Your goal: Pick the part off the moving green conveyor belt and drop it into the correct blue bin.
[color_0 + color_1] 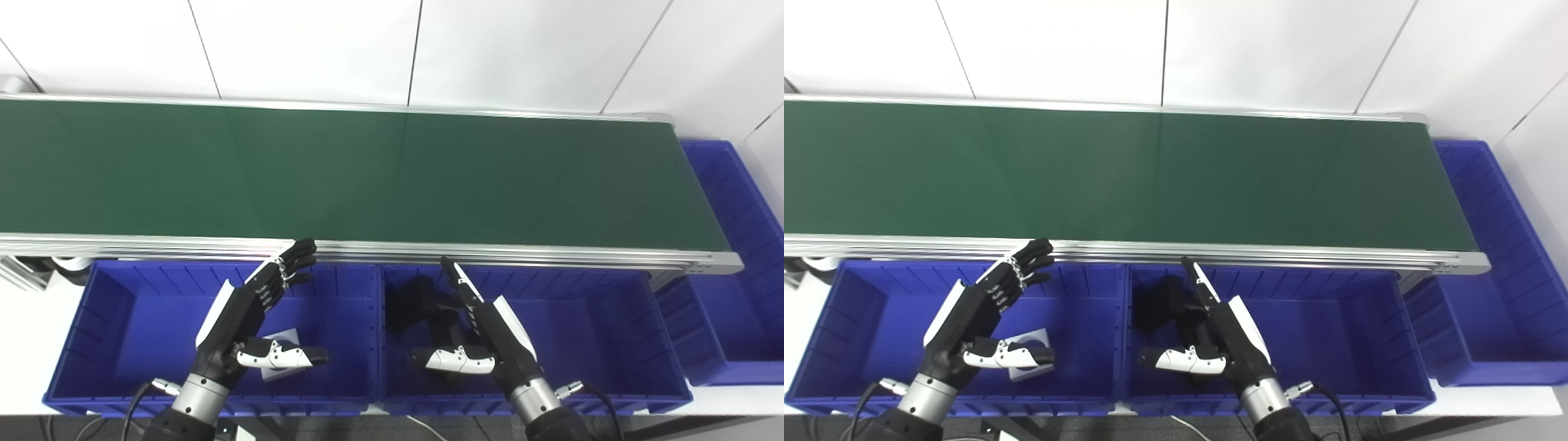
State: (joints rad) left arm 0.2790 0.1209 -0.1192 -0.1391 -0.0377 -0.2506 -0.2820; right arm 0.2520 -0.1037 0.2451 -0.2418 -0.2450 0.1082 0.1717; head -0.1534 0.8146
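Left hand (245, 318) raised over the left blue bin (79, 367), fingers (288, 266) stretched nearly straight toward the aluminium rail of the conveyor, thumb (285, 356) jutting sideways — spread wide, holding nothing, touching nothing visible. Fingertips level with the near rail in the picture; contact with it cannot be told.

Right hand (490, 334) likewise wide above the middle blue bin (612, 343), fingers (462, 285) straight and pressed together, pointing up toward the belt, thumb (450, 360) swung out to the left. Empty too, palm turned inward, facing the left hand.

Green conveyor belt (367, 171) bare across its whole visible length, running left to right between silver rails, a white panelled wall (306, 43) behind.

Small pale grey square part (1029, 352) with a dark round centre lying on the floor of the left blue bin, just below the left thumb, partly covered by it. Black parts (416, 300) — shape hard to make out — lying in the middle blue bin beside and under the right hand, partly hidden by its fingers.

Third blue bin (735, 257) at the belt's far right end, set crosswise below the end roller, only bare floor visible.
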